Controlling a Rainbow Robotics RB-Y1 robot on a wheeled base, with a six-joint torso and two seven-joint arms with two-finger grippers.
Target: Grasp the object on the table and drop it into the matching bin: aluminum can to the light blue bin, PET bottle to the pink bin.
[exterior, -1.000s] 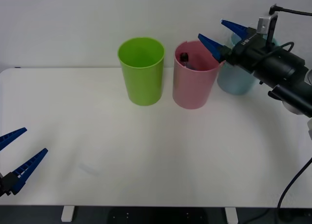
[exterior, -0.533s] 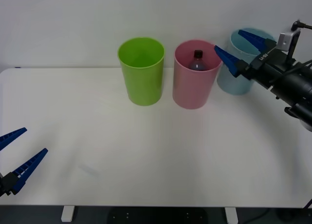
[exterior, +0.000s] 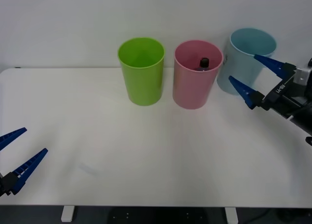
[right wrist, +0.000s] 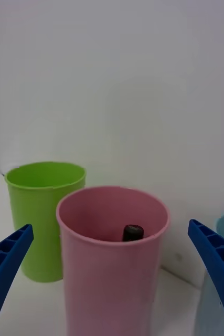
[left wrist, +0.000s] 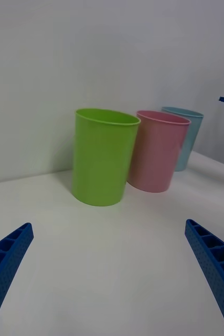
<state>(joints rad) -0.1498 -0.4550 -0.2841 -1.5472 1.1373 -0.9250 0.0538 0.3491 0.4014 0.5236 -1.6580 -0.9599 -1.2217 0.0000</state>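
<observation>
- PET bottle (exterior: 204, 64) is inside the pink bin (exterior: 192, 90) — only its black cap and a bit of neck show below the rim, toward the side of the pink bin facing the light blue bin.
- Right wrist view confirms it: black cap sits low inside the pink bin, below the rim.
- Pink bin stands upright on the worktop (exterior: 146, 151), middle of a row of three: lime green bin (exterior: 141, 72) on its left, light blue bin (exterior: 243, 63) on its right, set slightly further back.
- Right pincer (exterior: 257, 76) hangs in the air to the right of the pink bin, in front of the light blue bin; fingers spread wide, nothing between them.
- One right finger crosses in front of the light blue bin's rim, the other sits lower, near its wall; whether they touch it — can't tell.
- Left pincer (exterior: 14, 155) is parked well away from the pink bin, at the worktop's front left edge; fingers wide apart, empty.
- Left wrist view: all three bins upright in a row, pink one between green and blue.
</observation>
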